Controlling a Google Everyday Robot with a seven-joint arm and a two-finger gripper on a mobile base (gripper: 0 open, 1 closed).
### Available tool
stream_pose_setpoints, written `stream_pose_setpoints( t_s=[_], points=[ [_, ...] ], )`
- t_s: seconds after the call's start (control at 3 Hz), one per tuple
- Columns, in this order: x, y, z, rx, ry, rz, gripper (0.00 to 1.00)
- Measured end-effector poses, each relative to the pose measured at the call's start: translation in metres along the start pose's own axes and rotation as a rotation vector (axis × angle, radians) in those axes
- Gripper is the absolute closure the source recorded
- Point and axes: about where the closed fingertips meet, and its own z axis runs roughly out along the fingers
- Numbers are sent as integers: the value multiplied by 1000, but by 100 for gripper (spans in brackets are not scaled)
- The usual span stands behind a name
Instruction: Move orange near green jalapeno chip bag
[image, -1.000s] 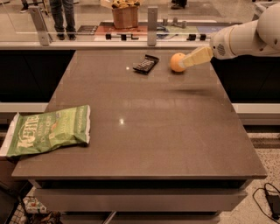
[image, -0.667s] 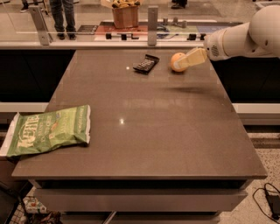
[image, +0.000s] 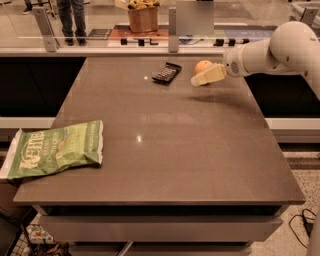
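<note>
Bag: the green jalapeno chip bag (image: 55, 155) is laid flat at the near left corner of the bench (image: 175, 165), with its left end hanging just past the edge.
Look of bag: light green and crinkled, with white lettering at the left end and the right end folded slightly.
Middle of bench: bare brown top is seen between the bag and the far things, so the two task things lie well apart.
Packet: a small flat black packet (image: 166, 73) is set at the far side, just left of the fruit and apart from it.
Gripper: the gripper (image: 200, 79) is held at the far right of the bench, on a pale arm (image: 270, 50) reaching in from the right, with its tip drawn across the near lower side of the orange (image: 202, 64).
Jaws: whether they are open or closed cannot be told, but they are not gripping the fruit.
Change: within the last second the gripper has been brought leftward, from just right of the fruit to right against it; the fruit itself is found in nearly the same spot.
Meaning: the reach is judged to be ending and the grasp to be the step in hand; the carry to the near left is not yet begun.
Look of orange: round, smooth and plain orange all over, much smaller than the bag, with its lower part hidden behind the gripper.
</note>
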Motion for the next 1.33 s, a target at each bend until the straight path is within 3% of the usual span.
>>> stream_pose_setpoints(
  t_s=[0.67,1.33],
  points=[
    [16,10,39,-67,-27,25,0],
    [16,13,44,-75,-23,24,42]
  ],
)
